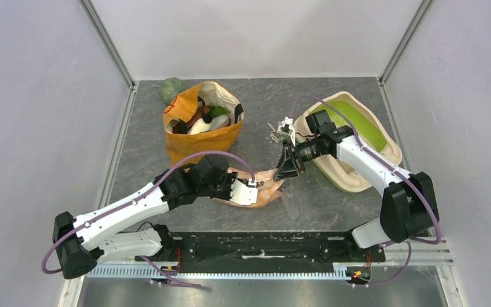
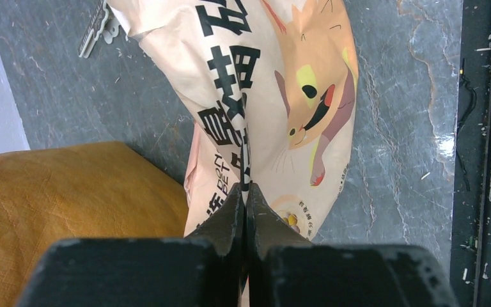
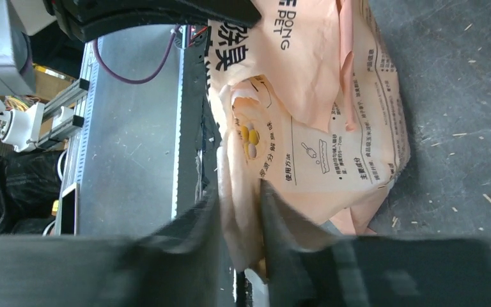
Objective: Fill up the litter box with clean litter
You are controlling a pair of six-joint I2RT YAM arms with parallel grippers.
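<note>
A peach litter bag (image 1: 267, 192) with a cat print lies on the grey table between the arms. My left gripper (image 1: 250, 190) is shut on a thin fold of the bag (image 2: 281, 96), pinched between its fingertips (image 2: 246, 192). My right gripper (image 1: 288, 171) is at the bag's far end. Its jaws stand apart with a loose fold of the bag (image 3: 319, 128) between them (image 3: 240, 211). The cream litter box (image 1: 351, 182) with its green hood (image 1: 358, 125) sits to the right, behind the right arm. The clean litter is hidden.
An orange paper shopping bag (image 1: 195, 144) full of items stands at the back left, close to the left gripper (image 2: 70, 198). A green object (image 1: 171, 89) lies behind it. A small metal object (image 1: 273, 131) lies near the litter box. White walls enclose the table.
</note>
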